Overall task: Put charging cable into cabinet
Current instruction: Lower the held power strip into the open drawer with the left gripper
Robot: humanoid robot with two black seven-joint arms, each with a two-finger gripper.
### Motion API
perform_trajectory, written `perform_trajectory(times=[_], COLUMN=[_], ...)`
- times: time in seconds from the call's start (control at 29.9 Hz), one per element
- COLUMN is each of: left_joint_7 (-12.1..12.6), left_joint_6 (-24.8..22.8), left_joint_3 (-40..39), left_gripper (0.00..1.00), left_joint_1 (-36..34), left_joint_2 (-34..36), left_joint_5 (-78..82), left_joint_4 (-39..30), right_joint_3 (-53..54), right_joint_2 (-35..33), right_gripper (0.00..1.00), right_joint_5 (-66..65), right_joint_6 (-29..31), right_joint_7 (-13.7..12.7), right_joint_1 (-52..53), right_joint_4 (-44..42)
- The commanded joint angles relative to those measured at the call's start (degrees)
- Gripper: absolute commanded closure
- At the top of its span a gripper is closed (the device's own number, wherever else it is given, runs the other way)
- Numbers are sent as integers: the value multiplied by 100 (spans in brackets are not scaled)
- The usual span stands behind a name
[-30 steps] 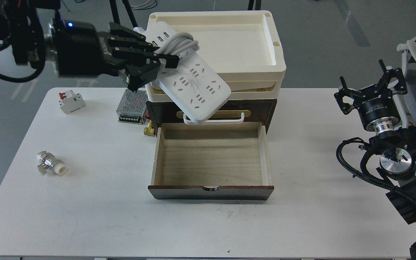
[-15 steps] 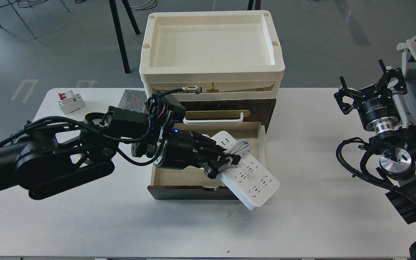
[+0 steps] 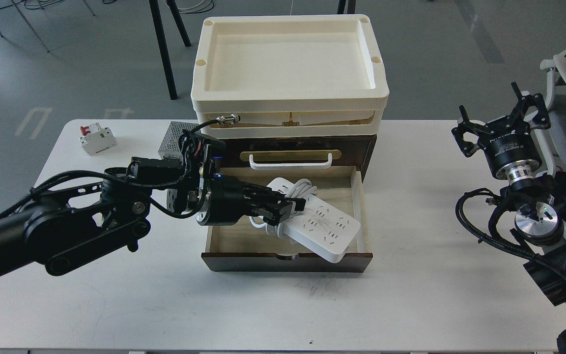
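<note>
White charging cable (image 3: 320, 223) pinched in left hand (image 3: 283, 210) over cabinet (image 3: 288, 263) drawer; right hand (image 3: 501, 123) spread.

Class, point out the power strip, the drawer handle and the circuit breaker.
Power strip (image 3: 323, 227): head view, on its socket face.
Drawer handle (image 3: 290, 164): head view, on the white bar.
Circuit breaker (image 3: 97, 139): head view, on its white body.

The left end effector (image 3: 283, 210) is clamped on the coiled cord at the middle of the charging cable (image 3: 320, 227), which lies tilted inside the open drawer of the cabinet (image 3: 288, 255). A cream tray (image 3: 288, 101) sits on top of the cabinet. The right end effector (image 3: 501, 125) hangs with fingers spread, well right of the cabinet, above the tabletop (image 3: 410, 295).
</note>
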Motion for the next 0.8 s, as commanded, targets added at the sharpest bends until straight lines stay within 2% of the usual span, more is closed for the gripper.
perform_trajectory(times=[0.0, 0.17, 0.44, 0.6, 0.77], left_joint_7=[14, 76, 102, 216, 251], left_joint_6=[-5, 170, 206, 215, 197], left_joint_3=[-1, -36, -27, 34, 52], left_gripper=[96, 96, 96, 94, 92], left_joint_1=[60, 121, 157, 174, 201], left_joint_2=[-18, -272, -413, -572, -695], left_joint_5=[-21, -74, -153, -136, -136], left_joint_4=[210, 675, 1150, 1493, 1564], right_joint_3=[1, -8, -70, -70, -78], right_joint_2=[-2, -2, -2, 7, -2], right_gripper=[0, 0, 0, 0, 0], right_joint_5=[0, 0, 0, 0, 0], right_joint_6=[-1, -1, -1, -1, -1], right_joint_7=[0, 0, 0, 9, 9], right_joint_1=[-1, -1, 8, 8, 17], right_joint_4=[-4, -4, -12, -12, -12])
